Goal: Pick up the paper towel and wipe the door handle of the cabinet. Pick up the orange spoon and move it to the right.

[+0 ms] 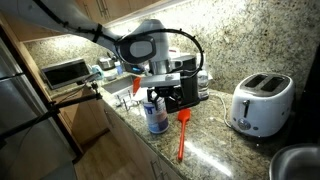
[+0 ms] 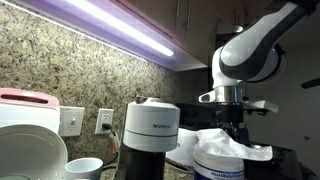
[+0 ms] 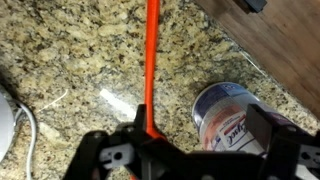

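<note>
The orange spoon (image 1: 182, 135) lies on the granite counter, head near the white cylinder, handle pointing to the front edge. In the wrist view the orange spoon (image 3: 150, 60) runs straight up from beside my left finger. My gripper (image 3: 185, 140) is open, hanging above a white cylinder with a blue label (image 3: 230, 115) that sits between the jaws, close to the right finger (image 3: 272, 128). In an exterior view a crumpled white paper towel (image 2: 228, 148) sits on top of that cylinder (image 1: 157, 118). The cabinet (image 3: 285, 40) shows as brown wood; its handle is not clear.
A white toaster (image 1: 260, 103) stands to the right of the spoon, with a silver metal bowl (image 1: 295, 165) in front of it. A small oven (image 1: 65, 72) sits far left at the back wall. A dark appliance with a white jar (image 2: 150, 130) and a white cup (image 2: 85, 168) stand nearby.
</note>
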### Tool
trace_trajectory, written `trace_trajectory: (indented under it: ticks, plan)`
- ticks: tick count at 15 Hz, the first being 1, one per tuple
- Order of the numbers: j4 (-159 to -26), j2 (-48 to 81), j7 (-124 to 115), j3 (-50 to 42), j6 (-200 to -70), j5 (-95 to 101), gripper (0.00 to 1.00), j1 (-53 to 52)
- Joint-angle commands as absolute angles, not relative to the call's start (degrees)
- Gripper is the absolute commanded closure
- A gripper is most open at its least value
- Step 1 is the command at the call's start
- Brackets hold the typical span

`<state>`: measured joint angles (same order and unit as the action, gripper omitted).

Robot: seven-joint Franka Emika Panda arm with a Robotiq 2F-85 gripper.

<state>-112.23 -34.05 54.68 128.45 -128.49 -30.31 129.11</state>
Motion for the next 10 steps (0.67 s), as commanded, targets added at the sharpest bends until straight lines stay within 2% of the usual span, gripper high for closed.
trace_trajectory:
  ticks: [1, 10]
  plan:
    - [-112.2, -34.2, 54.7, 128.0, -128.3, -30.5, 0.0, 128.7]
    - [-111.4, -34.4, 58.7, 130.2, -125.2, -32.4, 0.0, 132.0]
